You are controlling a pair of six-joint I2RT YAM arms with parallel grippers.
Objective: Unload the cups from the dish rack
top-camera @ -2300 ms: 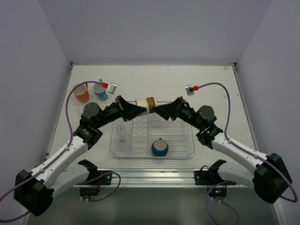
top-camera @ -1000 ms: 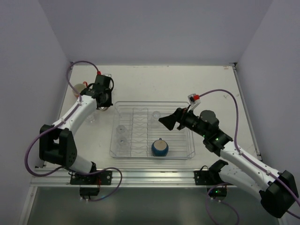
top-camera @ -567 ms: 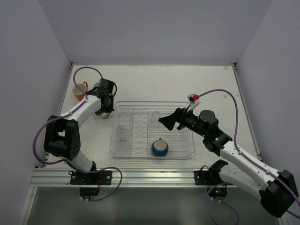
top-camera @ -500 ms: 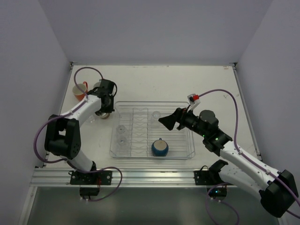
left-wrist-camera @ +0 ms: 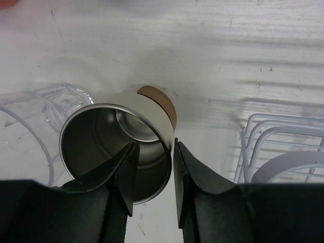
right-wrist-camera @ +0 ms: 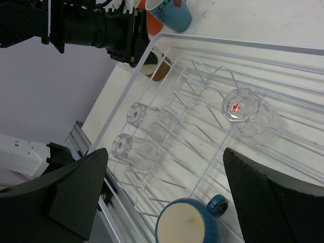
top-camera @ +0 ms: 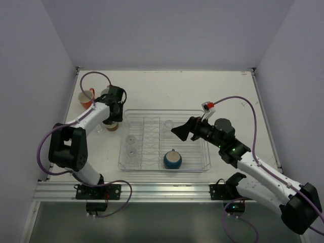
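The tan-cream cup [top-camera: 112, 126] stands upright on the table just left of the dish rack [top-camera: 197, 112]. My left gripper [top-camera: 115, 117] is right above it. In the left wrist view one finger [left-wrist-camera: 121, 174] is inside the cup [left-wrist-camera: 101, 136] and the other outside its rim, with a gap to the wall. My right gripper [top-camera: 178, 130] is wide open and empty above the rack's right half. A dark blue cup [top-camera: 172, 160] and clear tumblers [top-camera: 131, 145] stay in the rack. The orange mug [top-camera: 86, 98] and the light blue mug [right-wrist-camera: 172, 12] stand at far left.
A clear tumbler [left-wrist-camera: 30, 116] stands on the table beside the tan-cream cup, left of it. Another tumbler [right-wrist-camera: 243, 109] lies in the rack's far middle. The rack's wire dividers [right-wrist-camera: 202, 101] rise left of my right gripper [right-wrist-camera: 164, 152]. The white side wall is close on the left.
My left arm carried the tan-cream cup from above the rack to the table left of it and set it down. My right gripper let go of the cup and drew back, then stayed still.
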